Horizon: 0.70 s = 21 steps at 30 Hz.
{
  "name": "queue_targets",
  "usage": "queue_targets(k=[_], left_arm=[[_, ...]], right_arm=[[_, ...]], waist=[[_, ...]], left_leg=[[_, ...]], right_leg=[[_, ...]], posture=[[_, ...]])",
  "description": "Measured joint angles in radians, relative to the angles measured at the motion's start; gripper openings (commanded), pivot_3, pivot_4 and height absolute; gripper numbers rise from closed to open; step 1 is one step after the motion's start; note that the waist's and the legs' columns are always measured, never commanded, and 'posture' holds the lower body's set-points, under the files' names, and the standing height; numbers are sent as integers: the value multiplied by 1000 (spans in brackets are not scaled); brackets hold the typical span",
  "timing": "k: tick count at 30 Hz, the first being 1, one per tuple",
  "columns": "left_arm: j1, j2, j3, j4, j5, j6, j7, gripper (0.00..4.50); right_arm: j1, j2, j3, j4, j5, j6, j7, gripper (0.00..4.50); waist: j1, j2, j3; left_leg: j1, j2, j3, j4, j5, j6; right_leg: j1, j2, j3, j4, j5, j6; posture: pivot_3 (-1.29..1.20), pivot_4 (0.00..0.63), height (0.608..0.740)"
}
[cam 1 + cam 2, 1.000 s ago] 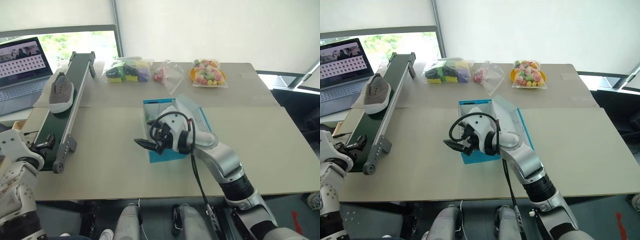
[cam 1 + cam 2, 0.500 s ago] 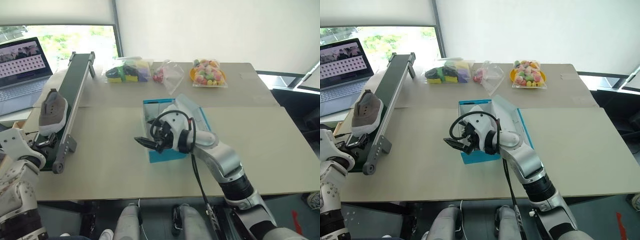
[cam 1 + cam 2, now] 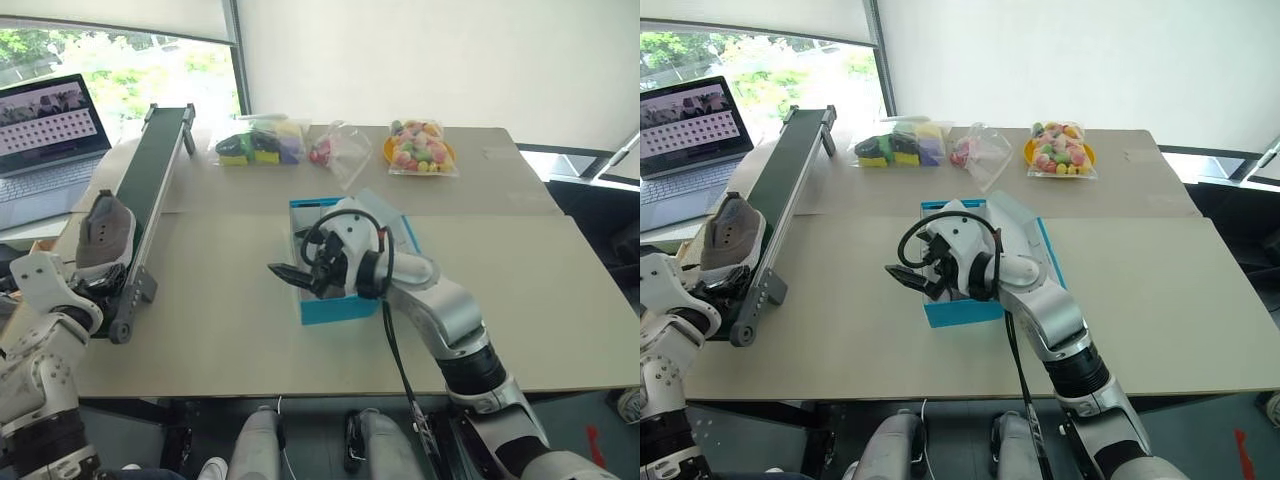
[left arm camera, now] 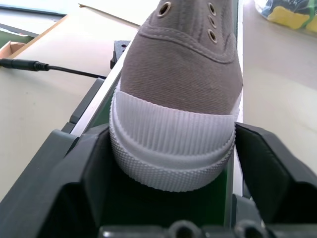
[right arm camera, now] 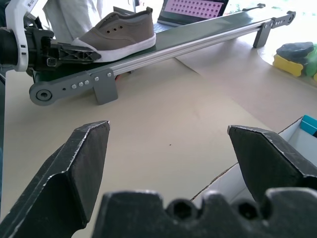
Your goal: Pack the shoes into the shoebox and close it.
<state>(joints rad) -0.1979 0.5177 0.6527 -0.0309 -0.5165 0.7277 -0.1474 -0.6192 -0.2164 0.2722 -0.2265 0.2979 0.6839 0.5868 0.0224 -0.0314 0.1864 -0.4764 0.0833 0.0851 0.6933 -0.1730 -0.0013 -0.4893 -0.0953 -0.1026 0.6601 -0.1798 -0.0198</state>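
Straddling the toe of the grey shoe, the left gripper has its jaws on either flank, not visibly clamped. That shoe lies lengthwise at the conveyor's near end, heel pointing away; the open-jawed right gripper hovers at the shoebox's left wall, farther off.

Bright, even daylight; sharp head views.
Light enters from the window at rear left, which is overexposed. Soft shadows lie under the conveyor. In the right wrist view, the near black fingers are slightly blurred.
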Motion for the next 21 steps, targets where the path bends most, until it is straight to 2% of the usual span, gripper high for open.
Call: queue_targets(k=[4,10,13,18,21], left_arm=[[-7,0,0,-1,0,0,1,2266],[-12,-39,4,-9,-1,-49,6,2266],[-34,-110,11,-45,-58,-75,5,2266],[-66,-168,10,-162,-183,-67,19,2266],[-73,-192,-8,-219,-239,-46,35,2266]], right_arm=[[-15,1,-14,0,1,4,0,4500],[-23,2,-16,0,1,5,0,4500],[-25,9,-16,0,0,5,-1,4500],[-41,30,-24,20,0,7,-17,4500],[-63,93,-84,63,34,60,-63,4500]], waist=[[2,0,0],[6,0,0],[4,-2,-1],[-11,-3,-2],[-16,-4,-2]], left_leg=[[0,0,0,0,0,0],[0,0,0,0,0,0],[-1,0,0,1,0,0],[-1,0,1,1,0,0],[0,0,0,1,1,1]], right_leg=[[0,0,0,1,0,0],[0,0,0,0,0,0],[0,0,0,0,0,0],[0,0,1,0,4,6],[0,1,2,2,4,6]], posture=[[0,150,681],[0,150,681],[0,150,681],[0,150,681],[0,150,681]])
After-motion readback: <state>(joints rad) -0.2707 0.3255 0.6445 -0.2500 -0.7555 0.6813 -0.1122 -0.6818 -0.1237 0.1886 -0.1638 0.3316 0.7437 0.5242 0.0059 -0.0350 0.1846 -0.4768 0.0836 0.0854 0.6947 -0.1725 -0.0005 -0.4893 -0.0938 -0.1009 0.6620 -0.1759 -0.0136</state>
